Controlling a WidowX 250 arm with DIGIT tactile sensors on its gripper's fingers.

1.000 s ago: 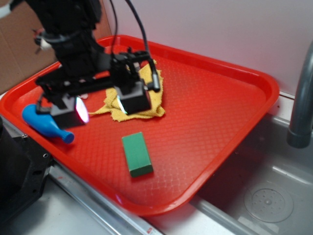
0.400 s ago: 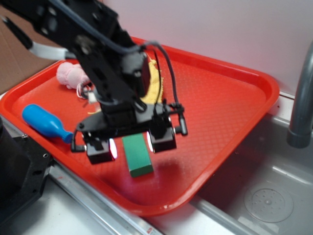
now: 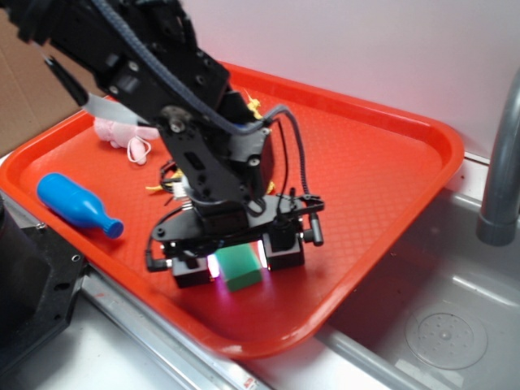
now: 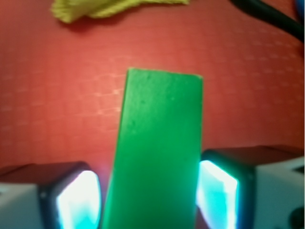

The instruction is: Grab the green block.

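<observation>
- Green block (image 3: 241,266) lies flat on the red tray (image 3: 382,171), near the tray's front rim, with its near end showing between the two fingers of the gripper (image 3: 237,262).
- From the wrist view the green block (image 4: 157,148) runs lengthwise away from the camera, its far end pointing toward a yellow cloth (image 4: 102,8) at the top edge.
- One glowing pad (image 4: 78,199) sits just beside the block's left long side, and the other pad (image 4: 217,193) sits just beside its right long side.
- Jaws stand apart by little more than the block's width, straddling it; a thin strip of red shows on each side, so I cannot tell whether either pad is touching the block, and no squeeze is evident.
- Gripper is down low over the tray, and the block rests on the tray surface, not lifted.
- Blue bottle toy (image 3: 75,204) lies on its side at the tray's left edge, well apart from the block.
- Pink soft object (image 3: 120,132) sits at the back left of the tray, partly behind the arm (image 3: 175,97).
</observation>
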